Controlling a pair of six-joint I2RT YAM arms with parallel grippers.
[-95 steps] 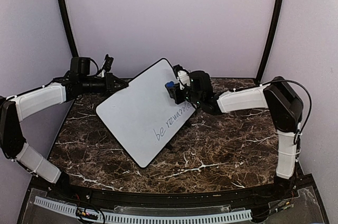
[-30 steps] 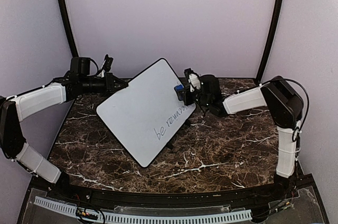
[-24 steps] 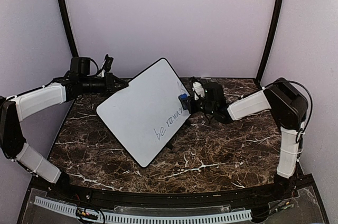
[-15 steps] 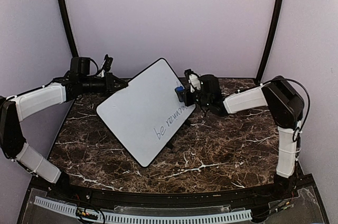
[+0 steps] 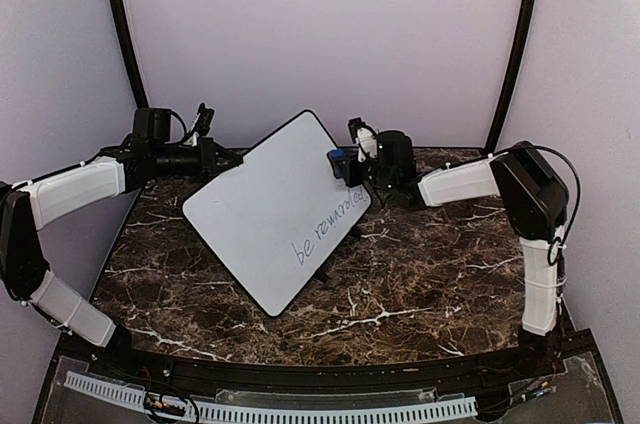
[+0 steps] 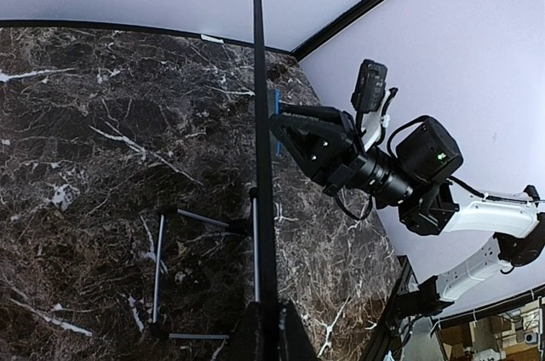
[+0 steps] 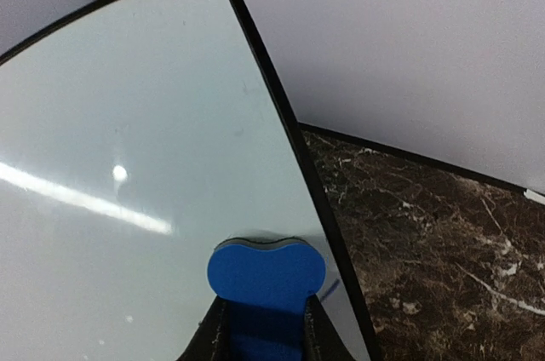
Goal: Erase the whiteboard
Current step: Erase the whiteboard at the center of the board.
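Note:
The whiteboard [image 5: 280,206] stands tilted on a wire stand at the table's middle, with dark writing "be rewarded" along its lower right part. My left gripper [image 5: 222,157] is shut on the board's upper left edge; in the left wrist view the board's rim [image 6: 262,157] runs edge-on between my fingers [image 6: 266,337]. My right gripper [image 5: 347,164] is shut on a small blue eraser [image 5: 340,159] and presses it against the board near its right edge. In the right wrist view the eraser [image 7: 266,276] lies on the white surface [image 7: 128,208], with a short stroke of ink beside it.
The board's wire stand [image 6: 170,267] rests on the dark marble table [image 5: 420,264]. Purple walls close the back and sides, with black posts [image 5: 515,44] at the corners. The right arm [image 5: 470,184] reaches across the back right.
My right gripper has swept the eraser down along the board's right edge and back up to the upper right part. The left gripper and the board have not moved.

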